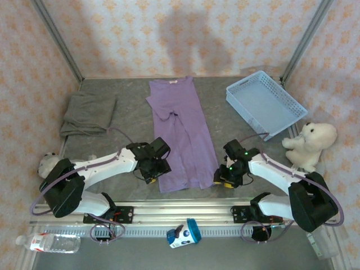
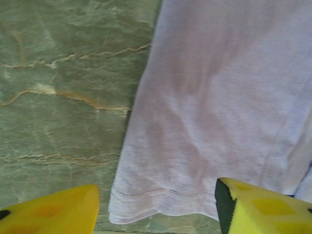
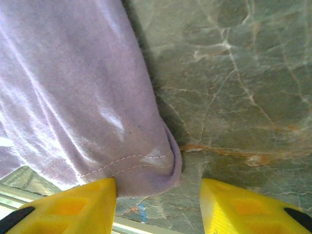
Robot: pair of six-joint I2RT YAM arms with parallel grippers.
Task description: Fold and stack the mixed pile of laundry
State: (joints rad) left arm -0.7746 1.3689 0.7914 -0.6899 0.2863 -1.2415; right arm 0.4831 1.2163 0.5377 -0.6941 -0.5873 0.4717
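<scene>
Lavender-purple soft cloth T-shirt [image 1: 181, 132] lies flat. Left gripper [image 2: 156, 207]: 2 yellow jaws apart, one hem corner (stitched edge) between them, unclamped. Right gripper [image 3: 158, 197]: jaws apart, opposite hem corner between them, unclamped.

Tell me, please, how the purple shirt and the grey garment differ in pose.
The purple shirt lies stretched long down the middle of the table; the grey garment lies folded in a compact rectangle at far left. The shirt's near hem corners sit between the fingers of the left gripper and right gripper; the grey garment lies away from both. Both rest on the table.
</scene>
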